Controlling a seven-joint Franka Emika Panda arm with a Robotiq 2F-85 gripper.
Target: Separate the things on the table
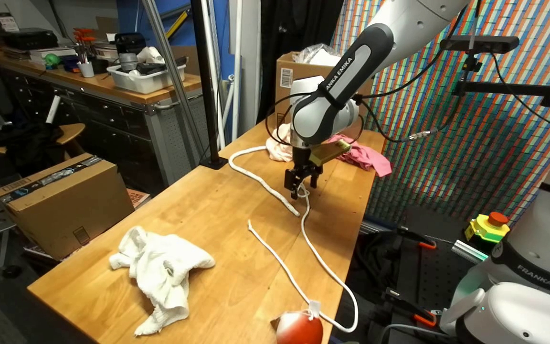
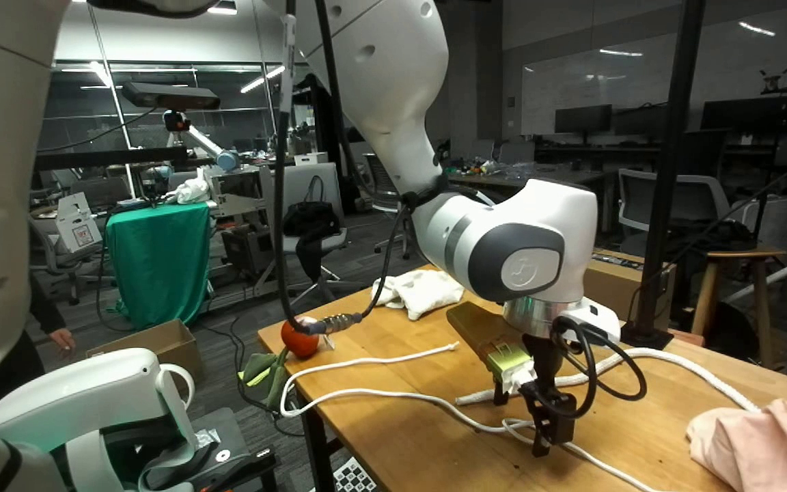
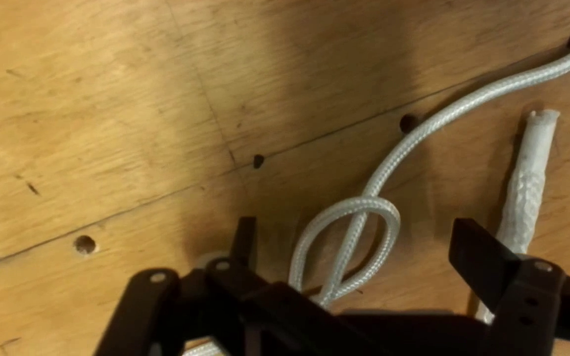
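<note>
Gripper (image 3: pixel 354 225) jaws wide, holding nothing; thin cord (image 3: pixel 395 162) loops between them in wrist view, strand roughly crosswise to closing.

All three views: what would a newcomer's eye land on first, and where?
Likely the big white arm, reaching over the wooden table with its hand open over a loop of thin white cord. Next, the red-orange round object by the table's edge. In an exterior view, the multicoloured striped backdrop behind the arm also jumps out.

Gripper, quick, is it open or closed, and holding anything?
Gripper: open, holding nothing; the thin white cord shows looped between its jaws in the wrist view.
</note>
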